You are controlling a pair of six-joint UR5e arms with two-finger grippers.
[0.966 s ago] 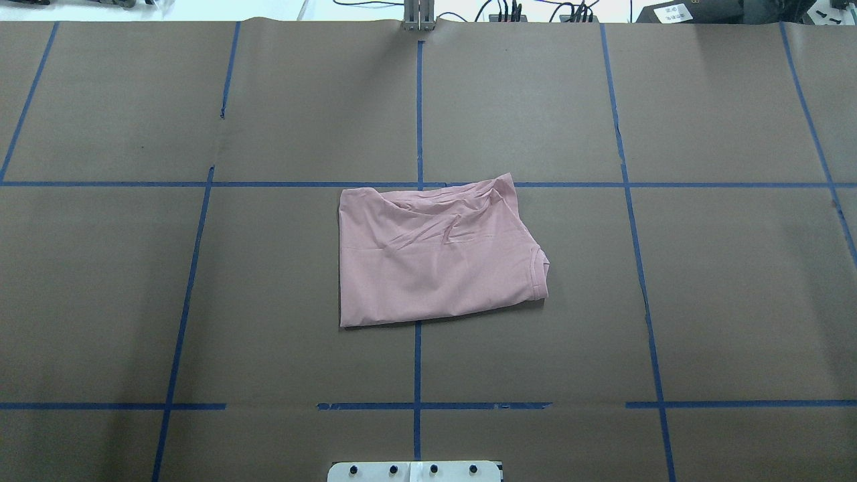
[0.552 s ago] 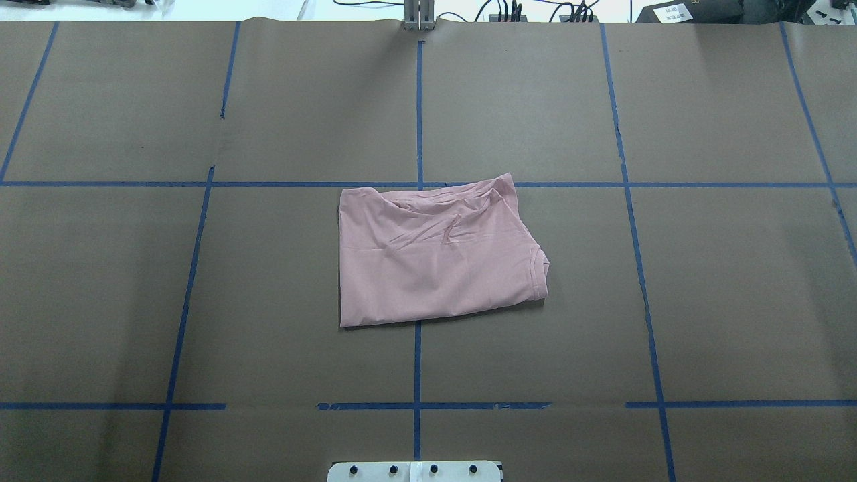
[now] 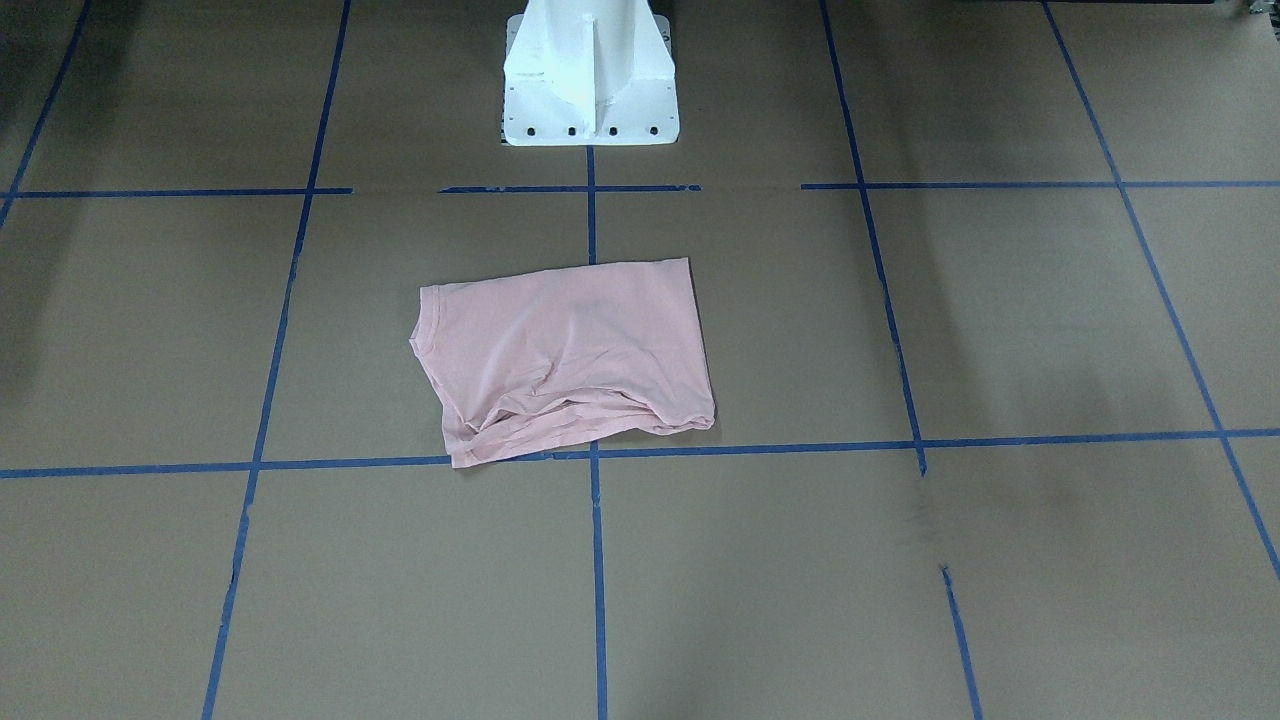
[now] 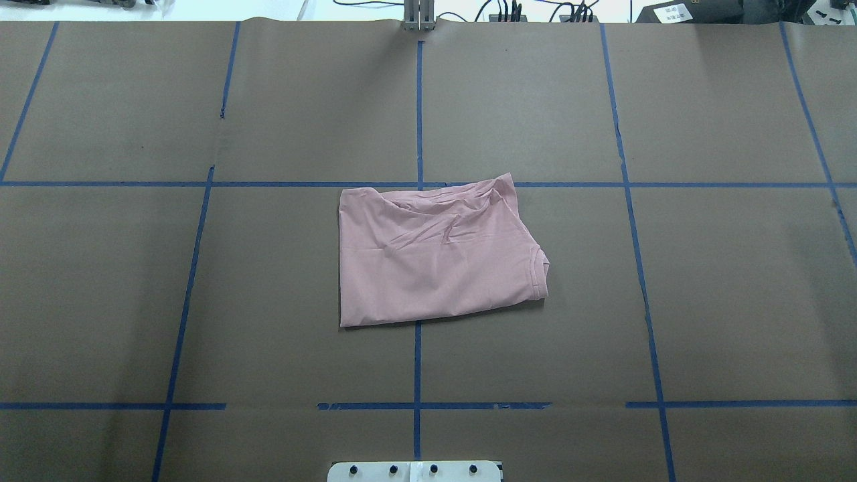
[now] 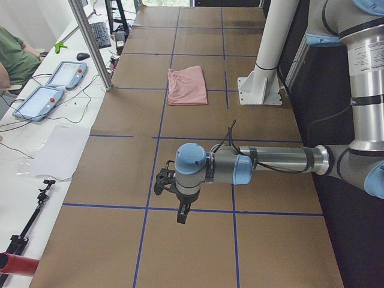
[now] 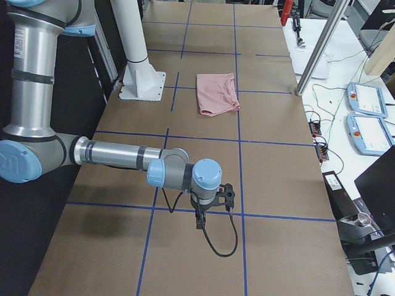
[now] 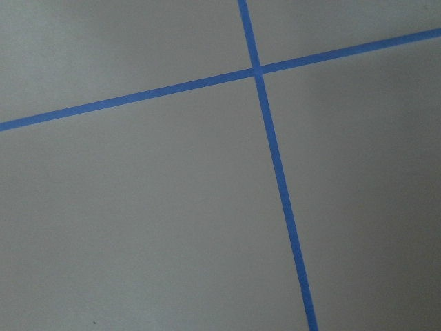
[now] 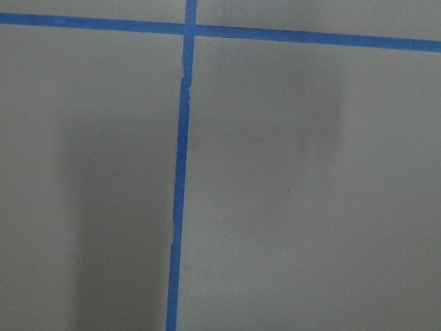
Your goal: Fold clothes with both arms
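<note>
Shirt [image 4: 435, 268] was laid folded at table [image 4: 736, 301] centre, long axis across table, collar end pointed toward robot's right. Pedestal [image 3: 588, 70] was set near. Left gripper [image 5: 182, 213] and right gripper [image 6: 200, 221] were held well apart from shirt; whether spread or pressed together cannot be told.

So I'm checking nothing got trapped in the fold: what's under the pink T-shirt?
The T-shirt lies folded on the brown paper table cover, and a blue tape line runs under it. Its lower layers and anything beneath them are covered.
</note>
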